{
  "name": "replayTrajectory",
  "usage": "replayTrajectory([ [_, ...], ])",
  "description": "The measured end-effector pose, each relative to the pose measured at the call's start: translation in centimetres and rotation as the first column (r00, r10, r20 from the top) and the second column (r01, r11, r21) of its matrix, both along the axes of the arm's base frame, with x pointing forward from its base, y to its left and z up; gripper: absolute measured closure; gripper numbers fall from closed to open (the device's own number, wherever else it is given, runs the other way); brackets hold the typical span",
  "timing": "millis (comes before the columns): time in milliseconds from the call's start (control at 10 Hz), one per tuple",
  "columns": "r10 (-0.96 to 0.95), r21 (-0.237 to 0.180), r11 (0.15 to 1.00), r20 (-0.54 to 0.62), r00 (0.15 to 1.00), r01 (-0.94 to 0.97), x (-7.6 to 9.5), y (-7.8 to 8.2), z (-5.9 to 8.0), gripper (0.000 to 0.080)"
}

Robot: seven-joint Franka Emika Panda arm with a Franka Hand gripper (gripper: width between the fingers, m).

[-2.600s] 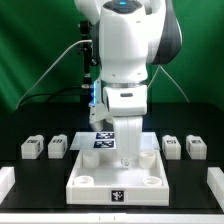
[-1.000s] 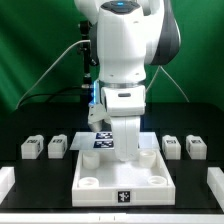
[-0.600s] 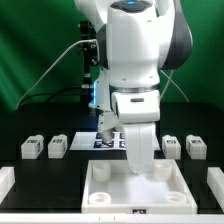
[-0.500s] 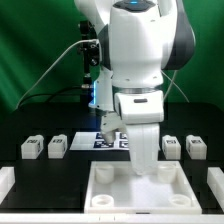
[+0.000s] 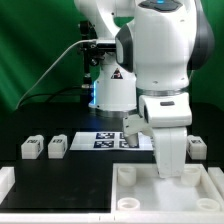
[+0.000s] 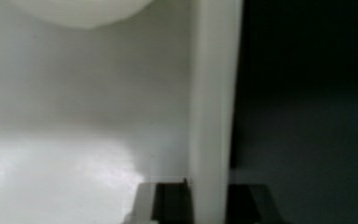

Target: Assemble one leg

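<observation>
My gripper (image 5: 172, 163) reaches down onto the large white square tray-like part (image 5: 155, 200), which sits at the front of the exterior view's right. In the wrist view my gripper (image 6: 208, 205) is shut on the part's thin upright wall (image 6: 215, 100), with one dark finger (image 6: 165, 204) on each side of it. Two legs, small white tagged blocks (image 5: 32, 148) (image 5: 57, 147), stand at the exterior view's left. Another leg (image 5: 198, 148) shows at the right beside my arm. Any further leg is hidden behind the arm.
The marker board (image 5: 105, 140) lies at the middle back of the black table. White rails show at the table's front left corner (image 5: 5, 180). The arm's base and cables stand behind the marker board.
The tray-like part has moved with my gripper toward the front and to the exterior view's right. It has moved away from the marker board. The legs have not moved.
</observation>
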State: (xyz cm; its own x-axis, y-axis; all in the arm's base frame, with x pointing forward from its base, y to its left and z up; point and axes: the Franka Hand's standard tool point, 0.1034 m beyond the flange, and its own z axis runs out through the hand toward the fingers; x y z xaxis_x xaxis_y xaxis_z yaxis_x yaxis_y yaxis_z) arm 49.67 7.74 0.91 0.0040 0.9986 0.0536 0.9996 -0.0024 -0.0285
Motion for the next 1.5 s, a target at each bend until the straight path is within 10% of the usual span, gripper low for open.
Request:
replayTrajectory([
  [300, -0.003, 0.001, 1.000, 0.002, 1.000, 0.003, 0.00, 0.03, -0.03, 0.0736],
  [800, -0.006, 0.001, 1.000, 0.002, 1.000, 0.006, 0.01, -0.12, -0.05, 0.0175],
  [1500, -0.008, 0.001, 1.000, 0.002, 1.000, 0.008, 0.02, -0.24, -0.07, 0.0151],
])
